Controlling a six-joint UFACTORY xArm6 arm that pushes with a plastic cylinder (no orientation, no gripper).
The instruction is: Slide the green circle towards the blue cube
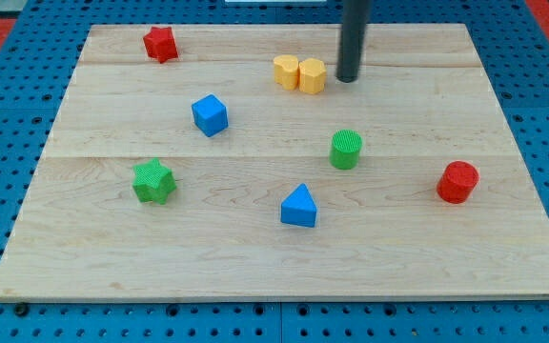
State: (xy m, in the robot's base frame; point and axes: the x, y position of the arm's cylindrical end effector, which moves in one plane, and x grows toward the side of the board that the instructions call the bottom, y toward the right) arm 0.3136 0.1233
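My tip (pixel 348 79) rests on the pale wooden tabletop (pixel 255 257) just right of the yellow plastic blocks (pixel 299 73); the rod's top is cut off; no hand exists to spread or pinch; the green plastic circle (pixel 346 150) stands below, well right of the blue plastic cube (pixel 210 115).

- Red star (pixel 161 44): near the board's (pixel 255 267) top-left corner.
- Two yellow blocks (pixel 299 73): touching side by side, near the middle of the top edge.
- Green star (pixel 153 181): left side, below mid-height.
- Blue triangle (pixel 299 207): centre, toward the bottom edge.
- Red cylinder (pixel 457 182): near the right edge.
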